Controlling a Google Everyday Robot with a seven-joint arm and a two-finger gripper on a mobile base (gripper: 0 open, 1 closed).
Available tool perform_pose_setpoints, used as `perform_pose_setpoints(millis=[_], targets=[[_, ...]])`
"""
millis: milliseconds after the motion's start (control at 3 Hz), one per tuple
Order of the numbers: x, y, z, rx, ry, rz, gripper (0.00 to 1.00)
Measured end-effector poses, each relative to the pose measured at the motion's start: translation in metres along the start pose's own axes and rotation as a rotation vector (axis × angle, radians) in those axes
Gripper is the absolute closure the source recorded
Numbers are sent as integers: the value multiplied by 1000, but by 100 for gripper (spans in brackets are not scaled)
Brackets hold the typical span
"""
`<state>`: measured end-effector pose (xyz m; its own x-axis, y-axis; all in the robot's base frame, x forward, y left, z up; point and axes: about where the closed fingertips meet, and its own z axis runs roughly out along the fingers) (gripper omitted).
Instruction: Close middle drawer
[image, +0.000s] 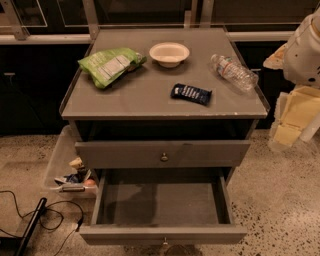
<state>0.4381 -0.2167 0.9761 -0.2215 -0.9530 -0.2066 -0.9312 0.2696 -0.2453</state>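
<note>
The grey cabinet (165, 102) stands in the middle of the view. Its middle drawer (162, 234) is pulled far out toward me. The plain grey box is empty and the small brass knob (164, 243) sits at the bottom edge. The first drawer (162, 153), with its own brass knob, stands slightly out above it. The third drawer is hidden below. My gripper (292, 122), pale cream under the white arm (305, 45), hangs at the right edge. It is beside the cabinet's top right corner and apart from the drawers.
On the cabinet top lie a green chip bag (109, 65), a white bowl (169, 53), a dark snack bar (191, 93) and a clear plastic bottle (233, 72). A clear bin (60, 155) with small items stands on the floor at the left, with black cables (40, 220) beside it.
</note>
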Motion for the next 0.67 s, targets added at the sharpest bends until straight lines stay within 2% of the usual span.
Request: perform_pose_setpoints(millis=[333, 667], targets=[[0, 0, 0, 0, 0, 0, 0], [5, 11, 17, -32, -24, 7, 0]])
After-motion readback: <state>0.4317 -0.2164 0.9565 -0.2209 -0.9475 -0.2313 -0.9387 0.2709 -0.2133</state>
